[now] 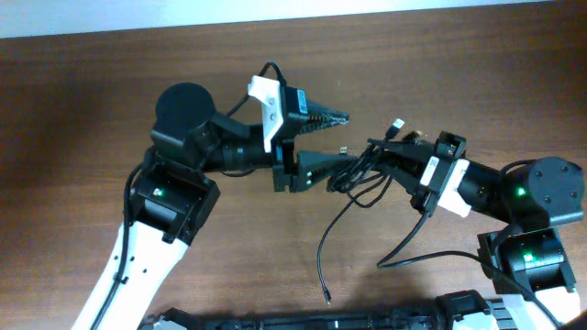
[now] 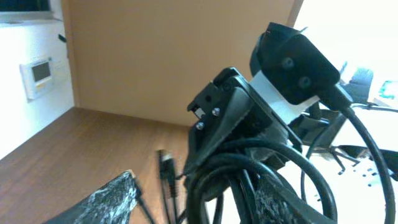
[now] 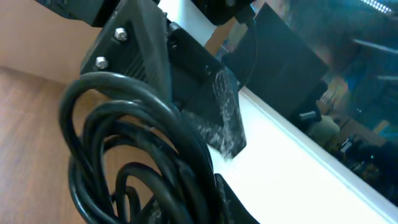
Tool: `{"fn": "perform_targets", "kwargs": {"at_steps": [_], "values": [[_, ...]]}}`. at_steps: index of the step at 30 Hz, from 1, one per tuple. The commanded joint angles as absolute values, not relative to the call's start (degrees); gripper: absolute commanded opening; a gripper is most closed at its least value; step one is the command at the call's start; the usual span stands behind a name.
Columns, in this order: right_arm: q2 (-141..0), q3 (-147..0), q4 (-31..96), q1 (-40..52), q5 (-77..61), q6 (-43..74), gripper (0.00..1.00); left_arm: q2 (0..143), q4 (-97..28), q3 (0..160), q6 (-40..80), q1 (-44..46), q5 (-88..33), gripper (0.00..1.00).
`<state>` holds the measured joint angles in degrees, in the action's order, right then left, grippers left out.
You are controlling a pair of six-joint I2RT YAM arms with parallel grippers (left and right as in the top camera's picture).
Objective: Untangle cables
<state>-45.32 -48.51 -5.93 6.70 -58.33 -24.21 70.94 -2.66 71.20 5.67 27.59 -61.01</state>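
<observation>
— What is found nearest the front edge of the worktop (image 1: 83,101)?
— One loose tail (image 1: 320,257) of the cables (image 1: 359,176) is trailed there, right of the middle. It is left slack, probably so that it can be drawn out of the knot without being dragged.

— And the knot itself?
— It is held up near the middle of the worktop, a tight bunch of black loops. It is pinched by the right gripper (image 1: 396,156), whose jaws are closed on it, so that it is anchored for the other arm.

— How is the left gripper set?
— The left gripper (image 1: 332,142) is open, with its jaws spread well apart. In the left wrist view the loops are seen between its fingers (image 2: 109,199), and nothing is clamped. It is judged that a single strand is being picked out.

— How are the arms posed?
— The left arm is bent at the elbow and reached rightward from the front left corner, with one finger placed nearer the back edge than the other. The right arm is reached leftward from the front right corner.

— What is seen farthest back?
— A small plug end (image 1: 397,123) is stuck out of the bunch toward the back edge, untouched.
</observation>
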Motion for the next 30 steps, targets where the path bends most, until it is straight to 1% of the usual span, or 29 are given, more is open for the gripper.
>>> {"fn": "perform_targets", "kwargs": {"at_steps": [1, 10, 11, 15, 21, 27, 30], "values": [[-45.06, -48.82, -6.7, 6.68, -57.78, -23.79, 0.17, 70.54, -3.07, 72.12, 5.8, 28.77, -61.25, 0.6], [-45.1, -48.82, -8.82, 6.68, -56.73, -23.79, 0.17, 70.54, -6.92, 72.12, 5.8, 28.77, -61.25, 0.6], [-45.12, -48.82, -8.84, 6.68, -56.36, -23.79, 0.24, 70.57, -7.25, 72.12, 5.8, 28.77, -61.25, 0.61], [-45.1, -48.82, -8.86, 6.68, -53.04, -23.79, 0.24, 70.57, -9.26, 72.12, 5.8, 28.77, -61.25, 0.65], [-45.1, -48.82, -9.96, 6.68, -51.75, -23.77, 0.24, 70.54, -10.81, 72.1, 5.78, 28.77, -61.73, 0.65], [-45.1, -48.82, -10.15, 6.68, -47.29, -23.77, 0.24, 70.54, -11.77, 72.12, 5.78, 28.8, -62.37, 0.65], [-45.1, -48.82, -10.09, 6.68, -45.95, -23.75, 0.23, 70.54, -11.84, 72.12, 5.78, 29.85, -62.37, 0.66]]}}
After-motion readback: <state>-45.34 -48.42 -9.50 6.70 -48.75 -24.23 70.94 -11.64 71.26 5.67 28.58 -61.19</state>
